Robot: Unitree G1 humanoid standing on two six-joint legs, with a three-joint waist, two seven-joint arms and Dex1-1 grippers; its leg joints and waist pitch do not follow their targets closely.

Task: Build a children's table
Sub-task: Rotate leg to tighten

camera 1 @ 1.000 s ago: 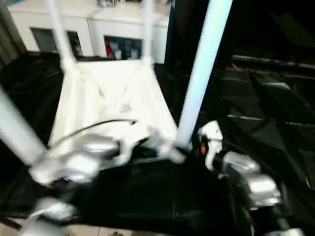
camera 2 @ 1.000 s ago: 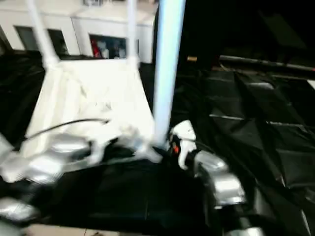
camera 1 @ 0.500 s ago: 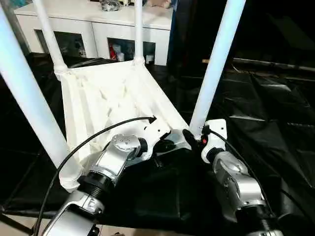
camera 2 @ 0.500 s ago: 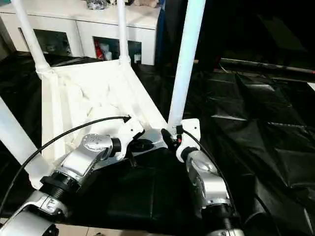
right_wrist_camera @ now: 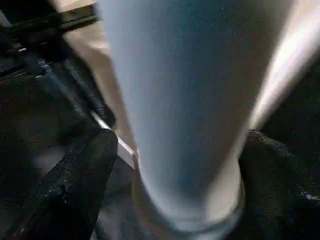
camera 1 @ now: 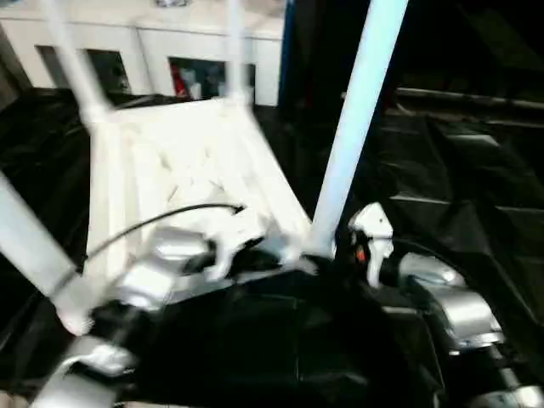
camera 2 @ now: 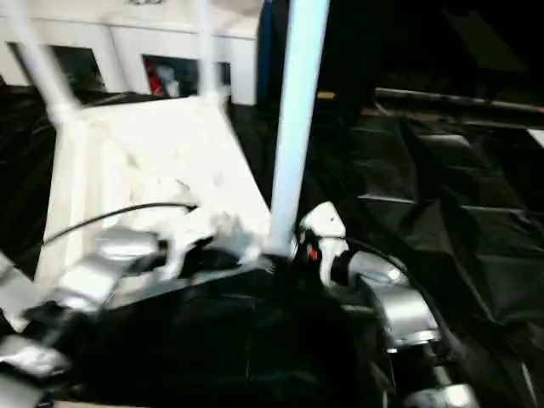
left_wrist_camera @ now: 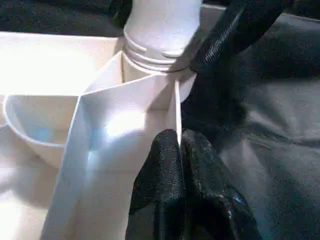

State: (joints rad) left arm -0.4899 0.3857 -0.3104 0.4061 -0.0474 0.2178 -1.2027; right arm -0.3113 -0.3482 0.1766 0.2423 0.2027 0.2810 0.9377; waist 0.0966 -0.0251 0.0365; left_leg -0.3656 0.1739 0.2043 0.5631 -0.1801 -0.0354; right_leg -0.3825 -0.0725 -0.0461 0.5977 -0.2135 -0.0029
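Head view: the small white plastic children's table (camera 1: pixel 183 170) lies upside down on the black-covered tabletop (camera 1: pixel 476 195), legs up. Left wrist view: left claw (left_wrist_camera: pixel 180 150) pinches its thin, stiff rim. Right wrist view: right claw (right_wrist_camera: pixel 170 165) straddles the smooth, light leg (right_wrist_camera: pixel 185 100), fingers apart; grip low by the socket.

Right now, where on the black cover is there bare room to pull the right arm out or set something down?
Bare black cover spreads right of the near right leg. Crowded: the table top corner, where the left gripper pinches the rim and the right gripper straddles that leg.
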